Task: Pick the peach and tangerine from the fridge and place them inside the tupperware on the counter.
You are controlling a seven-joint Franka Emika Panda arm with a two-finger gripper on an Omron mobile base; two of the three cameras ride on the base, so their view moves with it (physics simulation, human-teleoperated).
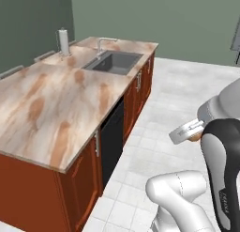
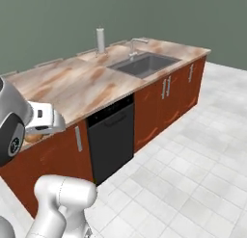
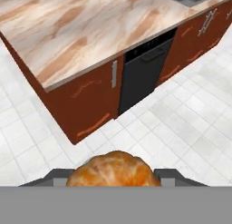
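My gripper is shut on the tangerine, a plain orange, slightly lumpy fruit wedged between the two dark fingertips. In the left base view the gripper hangs over the tiled floor, to the right of the counter, and a sliver of the tangerine shows under it. The right base view has the gripper in front of the counter near its end, with the tangerine beneath. The peach and the tupperware are out of view, but an edge of the fridge shows at the right of the left base view.
A grey sink with a faucet is set in the counter's far end, and a paper towel roll stands beside it. A black dishwasher front sits between red-brown cabinets. Light tiled floor lies open to the right.
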